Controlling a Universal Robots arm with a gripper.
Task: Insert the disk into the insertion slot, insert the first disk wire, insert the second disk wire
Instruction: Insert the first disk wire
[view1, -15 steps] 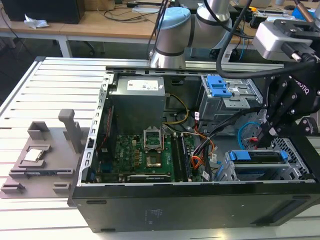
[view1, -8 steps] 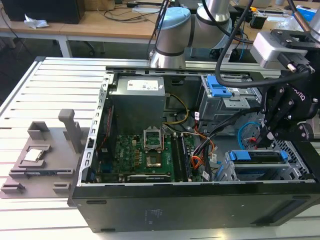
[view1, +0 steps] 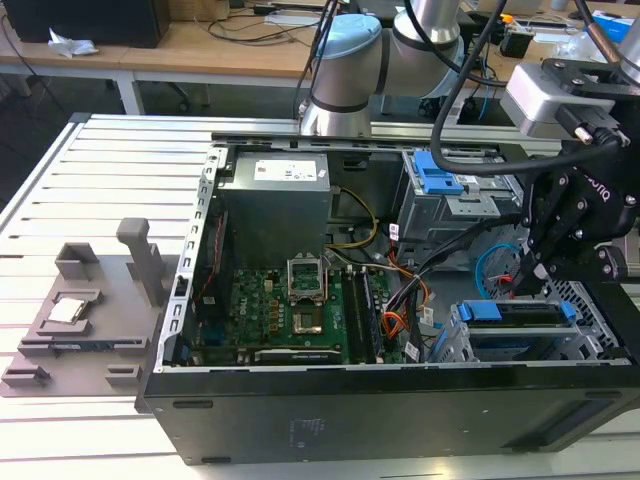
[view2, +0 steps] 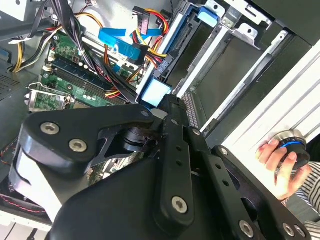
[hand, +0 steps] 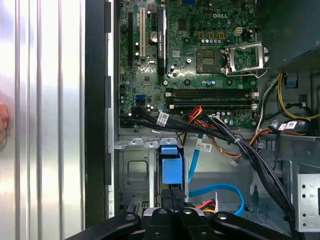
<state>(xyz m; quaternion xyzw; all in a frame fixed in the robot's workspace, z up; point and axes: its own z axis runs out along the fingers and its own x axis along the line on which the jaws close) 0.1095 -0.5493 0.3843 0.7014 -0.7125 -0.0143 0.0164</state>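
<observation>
The black two-fingered gripper (view1: 524, 274) hangs over the front corner of the open black computer case (view1: 330, 410), on the exterior view's right. It is clenched to a narrow tip, and I cannot tell whether anything is pinched in it. The tip sits just above the bright blue end of the flat silver hard drive (view1: 515, 320) in its blue plastic carrier bracket. The drive lies inside the silver perforated sheet-metal drive cage (view1: 592, 305).

Just past the tip, in the first wrist view, a flat blue ribbon cable (hand: 216, 190) curls. A bundle of black wires (hand: 245, 150) with small white tags runs toward the green motherboard (hand: 190, 55), which carries white lettering. Further back, the grey metal power supply box (view1: 275, 205) bears a white label with writing too small to tell. Beside it stands a grey metal bay with a blue plastic latch (view1: 437, 175).

The case rests on a slatted aluminium worktop (view1: 100, 170), with a grey plastic fixture tray (view1: 75, 315) on the exterior view's left. In the second wrist view a person's hand (view2: 279, 162) grips a round black knob (view2: 292, 141) beside the case.
</observation>
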